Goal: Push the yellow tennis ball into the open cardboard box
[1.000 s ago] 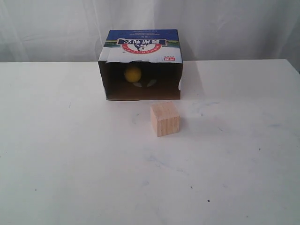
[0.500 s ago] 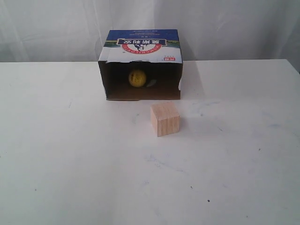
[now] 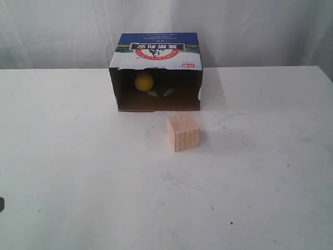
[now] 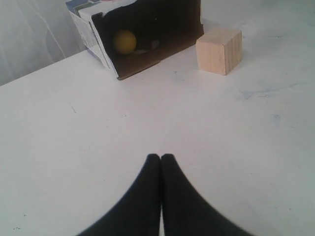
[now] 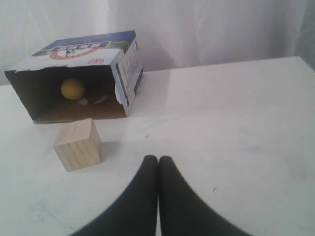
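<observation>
The yellow tennis ball [image 3: 144, 82] lies inside the open cardboard box [image 3: 156, 49], deep in its dark interior toward the left side. The left wrist view shows the ball [image 4: 124, 41] in the box [image 4: 88, 29], and so does the right wrist view, with the ball [image 5: 73, 88] in the box [image 5: 123, 64]. My left gripper [image 4: 161, 156] is shut with nothing in it, well back from the box over bare table. My right gripper [image 5: 158, 158] is shut and empty too, well back from the wooden cube. Neither gripper's fingers show in the exterior view.
A pale wooden cube [image 3: 183, 132] stands on the white table [image 3: 78, 182] just in front of the box's opening, toward its right side; the cube [image 4: 219, 49] and cube [image 5: 78, 144] show in both wrist views. White curtains hang behind the table.
Inside the box the ball rolled right and forward, then back left and deeper. A dark sliver has appeared at the exterior view's left edge. The cube and box have not moved.
</observation>
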Available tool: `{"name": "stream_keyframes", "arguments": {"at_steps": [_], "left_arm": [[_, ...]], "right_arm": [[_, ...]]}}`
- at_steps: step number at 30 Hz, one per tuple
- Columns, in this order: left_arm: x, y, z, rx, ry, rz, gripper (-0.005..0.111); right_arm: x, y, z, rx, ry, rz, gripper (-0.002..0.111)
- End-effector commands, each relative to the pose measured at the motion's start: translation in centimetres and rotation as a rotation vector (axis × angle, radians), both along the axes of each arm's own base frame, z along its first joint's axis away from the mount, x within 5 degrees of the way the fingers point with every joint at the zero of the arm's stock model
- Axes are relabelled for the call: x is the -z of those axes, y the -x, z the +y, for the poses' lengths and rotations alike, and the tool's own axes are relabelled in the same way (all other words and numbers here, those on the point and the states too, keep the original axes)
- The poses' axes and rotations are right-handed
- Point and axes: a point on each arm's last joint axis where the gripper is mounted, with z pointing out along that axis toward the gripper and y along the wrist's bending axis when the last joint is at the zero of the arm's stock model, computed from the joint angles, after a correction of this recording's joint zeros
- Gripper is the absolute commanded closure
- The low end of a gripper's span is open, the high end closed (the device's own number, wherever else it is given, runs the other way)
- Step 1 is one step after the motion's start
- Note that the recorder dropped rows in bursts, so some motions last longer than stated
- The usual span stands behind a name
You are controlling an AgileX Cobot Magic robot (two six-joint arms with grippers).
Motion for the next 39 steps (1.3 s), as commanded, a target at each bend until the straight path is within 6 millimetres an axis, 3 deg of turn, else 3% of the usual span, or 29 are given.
{"name": "stream_keyframes", "arguments": {"at_steps": [1, 5, 11, 17, 22, 27, 39], "left_arm": [[0.1, 0.1, -0.1, 0.004, 0.029, 0.005, 0.107], [0.1, 0.1, -0.1, 0.004, 0.029, 0.005, 0.107], [0.1, 0.1, -0.1, 0.004, 0.029, 0.005, 0.107], [0.1, 0.1, -0.1, 0.004, 0.029, 0.005, 0.107], [0.1, 0.1, -0.1, 0.004, 0.029, 0.005, 0.107], [0.0, 0.1, -0.1, 0.004, 0.029, 0.002, 0.107], [0.1, 0.1, -0.1, 0.004, 0.029, 0.004, 0.107]], "right_arm": [[1.6, 0.0, 0.2, 0.017, -0.140, 0.058, 0.108], [2.8, 0.3, -0.2, 0.083, -0.184, 0.189, 0.108], [2.9, 0.4, -0.3, 0.092, -0.163, 0.204, 0.108], [2.1, 1.1, -1.3, 0.119, 0.030, 0.060, 0.108], [1.0, 3.0, -2.6, 0.255, 0.239, -0.135, 0.108], [1.2, 3.1, -2.9, 0.313, 0.253, -0.102, 0.108], [4.7, 2.7, -2.5, 0.282, 0.188, 0.021, 0.108]]}}
